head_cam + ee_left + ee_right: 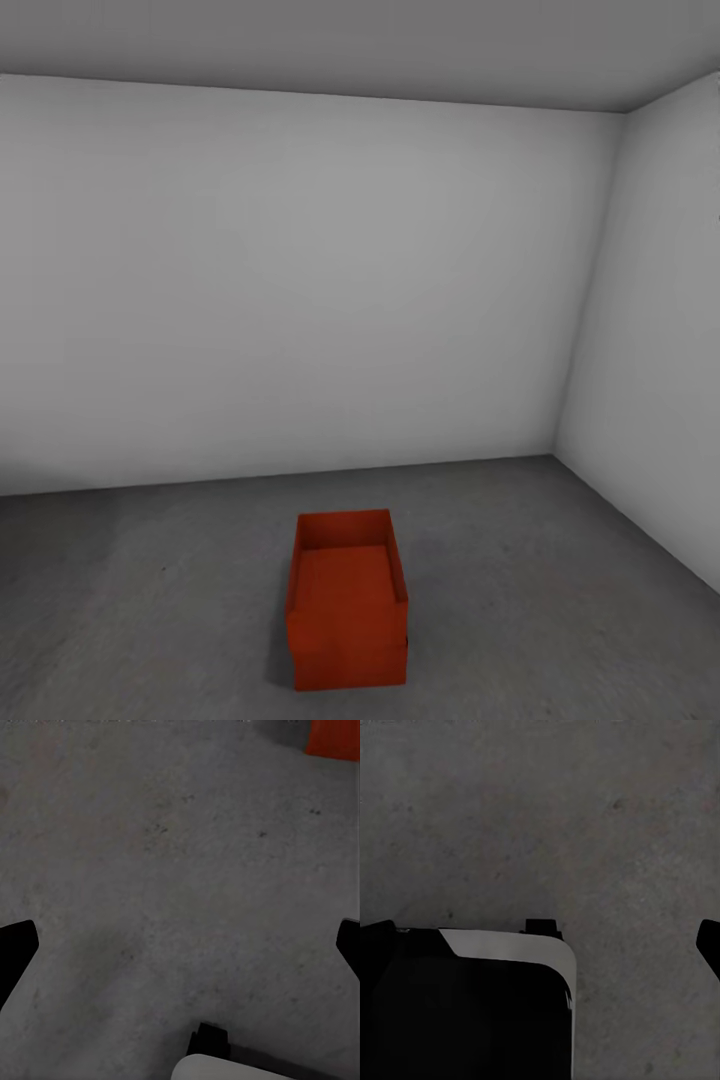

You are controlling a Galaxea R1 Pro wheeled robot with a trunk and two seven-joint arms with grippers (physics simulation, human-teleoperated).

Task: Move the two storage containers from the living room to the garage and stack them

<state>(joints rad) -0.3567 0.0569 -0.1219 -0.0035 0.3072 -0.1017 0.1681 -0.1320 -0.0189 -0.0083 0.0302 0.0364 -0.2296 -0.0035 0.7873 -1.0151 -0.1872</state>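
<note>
Head view: one red-orange container (347, 600) sits on the grey concrete floor (150, 600), open top up, long axis running away from the camera toward the white back wall (300, 280). It may be two stacked; cannot tell. Left wrist view: left gripper (180, 945) jaws wide, empty, above floor; an orange corner at the frame edge. Right wrist view: right gripper (547, 945) jaws wide, empty, over floor and the robot's base (465, 1012).
</note>
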